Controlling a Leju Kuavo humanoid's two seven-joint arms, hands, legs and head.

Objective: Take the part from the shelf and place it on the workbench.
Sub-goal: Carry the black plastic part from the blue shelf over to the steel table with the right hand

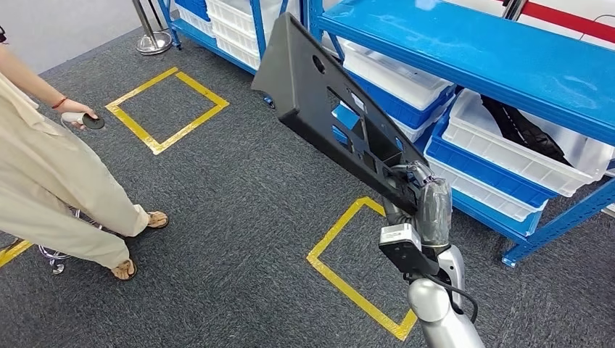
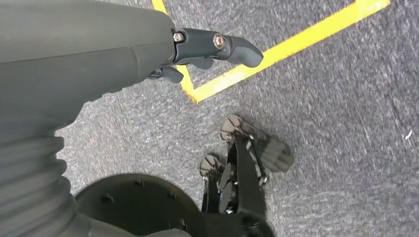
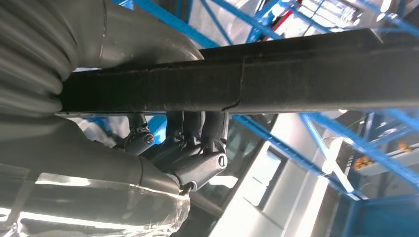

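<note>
A long black plastic panel part (image 1: 326,101) with holes and cut-outs juts up and to the left in the head view, in front of the blue shelf (image 1: 479,51). My right hand (image 1: 420,196) grips its lower end. In the right wrist view the fingers (image 3: 197,133) wrap around the part's dark edge (image 3: 276,79). My left hand (image 2: 207,49) hangs over the grey carpet with its fingers curled and nothing in it. Another black part (image 1: 522,127) lies in a white bin (image 1: 508,156) on the shelf.
A person (image 1: 51,167) in beige stands at the left, holding a small controller (image 1: 83,119). Yellow tape squares (image 1: 167,109) (image 1: 348,268) mark the grey carpet. White and blue bins (image 1: 406,87) fill the lower shelves. A metal post base (image 1: 154,42) stands at the back.
</note>
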